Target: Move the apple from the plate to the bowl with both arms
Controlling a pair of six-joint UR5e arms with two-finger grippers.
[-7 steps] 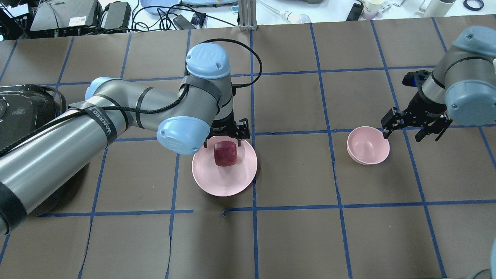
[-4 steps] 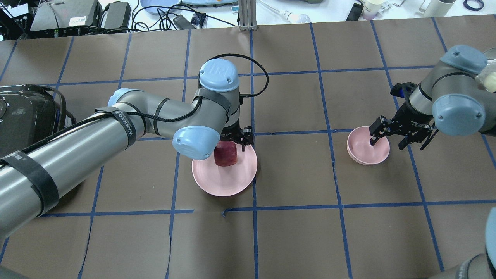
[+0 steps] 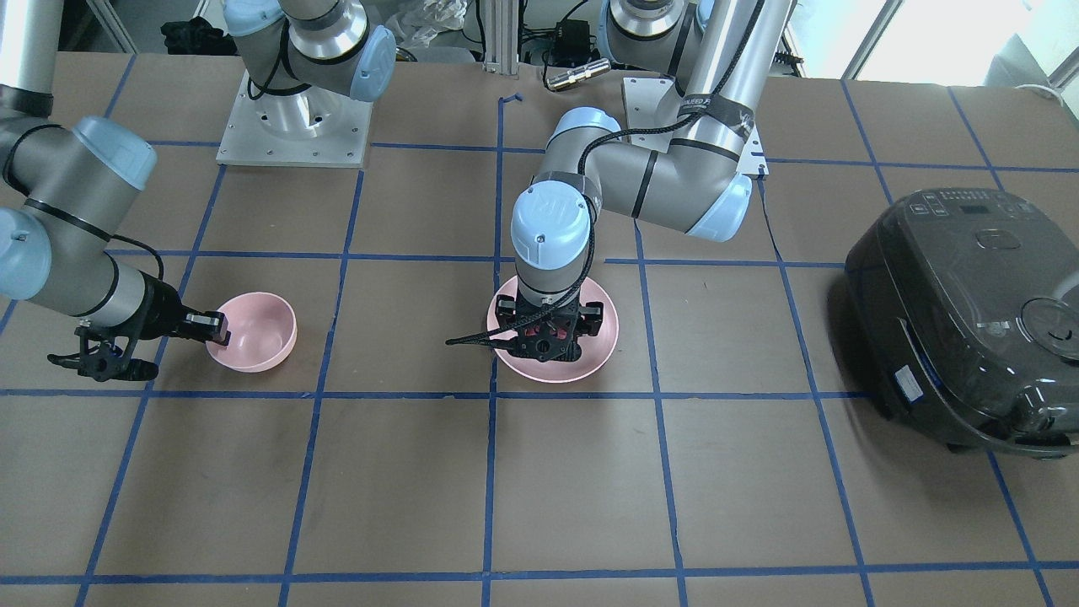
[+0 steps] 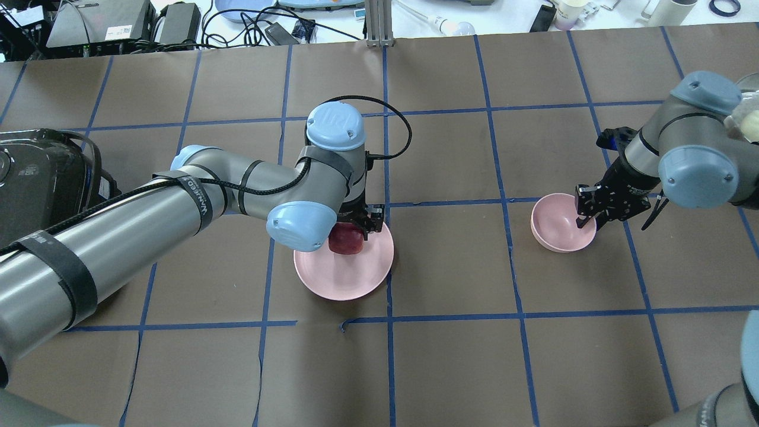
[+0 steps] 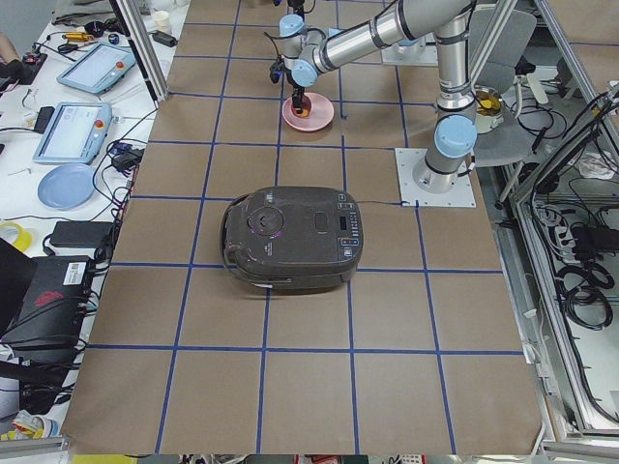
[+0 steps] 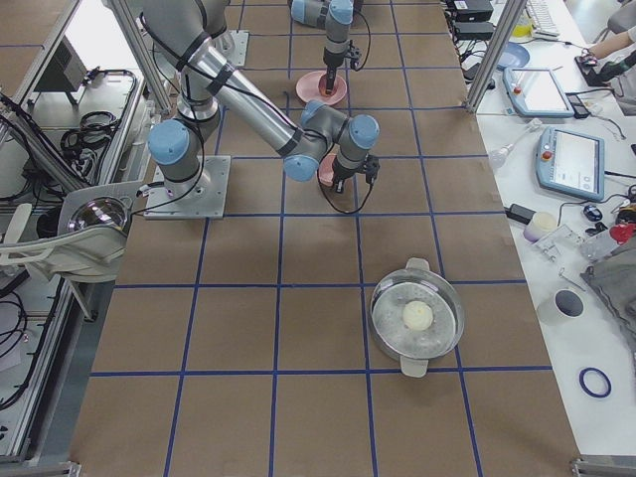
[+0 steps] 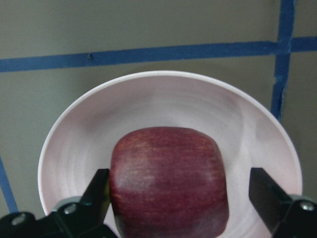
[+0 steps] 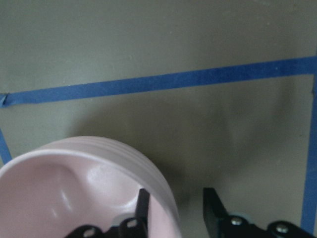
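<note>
The apple (image 7: 168, 183) sits on the plate (image 4: 347, 287), off-centre toward the plate's far side in the overhead view. The left gripper (image 3: 550, 333) is lowered over the plate, pointing straight down, with its jaws open and the apple between them. In the left wrist view one finger (image 7: 96, 191) lies against the apple's side. The other finger (image 7: 265, 198) stands clear of the fruit, with bare plate showing in the gap. The apple is therefore bracketed but not clamped, and its underside cannot be seen. The bowl (image 4: 554, 228) stands upright on the desk (image 4: 450, 356), well apart from the plate on the robot's right side, and nothing is inside it. The right gripper (image 8: 177, 198) is at the bowl's rim on the side away from the plate, its jaws narrowly apart and straddling the wall. One finger (image 8: 142, 201) is inside the bowl. The other is outside, with a strip of desk visible between it and the wall, so no grip on the rim is confirmed. A dark rice cooker (image 3: 961, 320) rests on the desk beyond the left arm, well apart from both dishes.
</note>
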